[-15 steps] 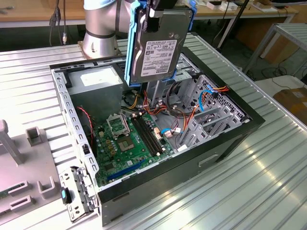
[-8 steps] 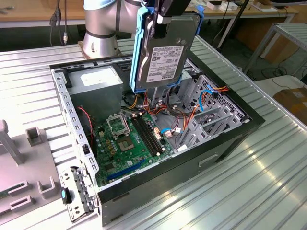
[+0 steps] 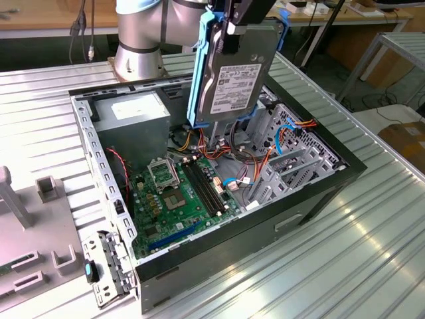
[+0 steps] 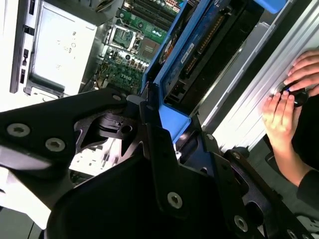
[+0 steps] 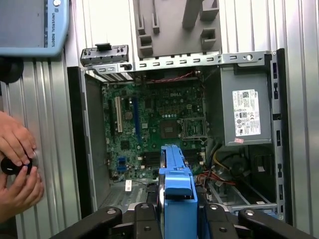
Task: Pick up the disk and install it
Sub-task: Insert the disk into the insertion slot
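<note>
Above the open computer case (image 3: 219, 256), the hand (image 3: 231, 26) clamps the disk (image 3: 236, 76) upright.

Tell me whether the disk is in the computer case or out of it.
Out. The disk hangs on edge, clamped in the gripper, above the open computer case.

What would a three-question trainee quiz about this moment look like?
1. True or false: the gripper holds the disk on edge over the open computer case.
2. Multiple choice: the disk's carrier rail is A red, B blue, C yellow.
3. Fill in: in the first wrist view, a person's ____ touch a small black object beside the case.

Key: 1 true; 2 B; 3 hands.
</note>
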